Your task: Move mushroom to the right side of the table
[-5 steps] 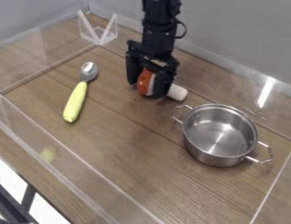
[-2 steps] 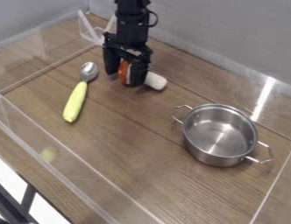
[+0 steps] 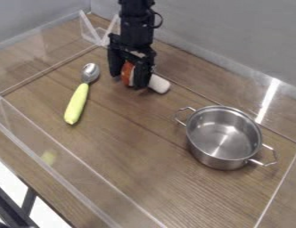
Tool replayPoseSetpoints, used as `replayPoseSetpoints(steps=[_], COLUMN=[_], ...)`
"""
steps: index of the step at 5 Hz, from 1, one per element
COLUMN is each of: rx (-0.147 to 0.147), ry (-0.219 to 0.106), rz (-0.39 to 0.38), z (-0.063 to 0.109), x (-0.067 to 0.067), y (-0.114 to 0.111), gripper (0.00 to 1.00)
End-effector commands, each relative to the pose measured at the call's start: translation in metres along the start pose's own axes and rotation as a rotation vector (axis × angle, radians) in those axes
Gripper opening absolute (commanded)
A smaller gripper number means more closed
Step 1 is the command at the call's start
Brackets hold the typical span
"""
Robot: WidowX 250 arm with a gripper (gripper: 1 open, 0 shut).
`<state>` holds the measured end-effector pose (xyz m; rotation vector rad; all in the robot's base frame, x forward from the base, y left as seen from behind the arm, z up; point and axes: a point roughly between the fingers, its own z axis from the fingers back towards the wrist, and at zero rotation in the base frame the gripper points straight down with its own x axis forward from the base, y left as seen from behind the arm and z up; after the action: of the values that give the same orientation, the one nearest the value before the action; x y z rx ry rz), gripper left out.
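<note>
The mushroom [image 3: 143, 80] lies on its side on the brown table [image 3: 138, 160], toward the back and left of centre. Its red-orange cap sits between the black fingers and its white stem pokes out to the right. My gripper [image 3: 131, 78] points straight down right at the tabletop, jaws open, one finger on each side of the cap. I cannot tell whether the fingers touch the cap.
A yellow-handled spoon [image 3: 80, 96] lies just left of the gripper. A steel pot [image 3: 223, 136] with two handles stands at the right. Low clear acrylic walls [image 3: 37, 134] border the table, and a clear stand [image 3: 101, 31] is at the back.
The gripper has shifted left toward the spoon, and the mushroom has gone left with it between the fingers. Pot and spoon have not moved.
</note>
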<state>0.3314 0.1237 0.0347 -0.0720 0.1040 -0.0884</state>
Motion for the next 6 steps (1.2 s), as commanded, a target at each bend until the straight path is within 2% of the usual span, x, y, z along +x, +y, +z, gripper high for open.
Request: replayPoseSetpoints(steps=[1, 3, 5, 6], rx=[0.026, 0.033, 0.047, 0.046], ry=[-0.071, -0.070, -0.077, -0.090], rz=[-0.054, -0.124, -0.172, -0.145], z=[0.027, 0.029, 0.066, 0.076], x=[0.002, -0.009, -0.010, -0.006], y=[-0.005, -0.013, -0.032, -0.031], gripper=[0.00, 0.00, 0.00, 0.00])
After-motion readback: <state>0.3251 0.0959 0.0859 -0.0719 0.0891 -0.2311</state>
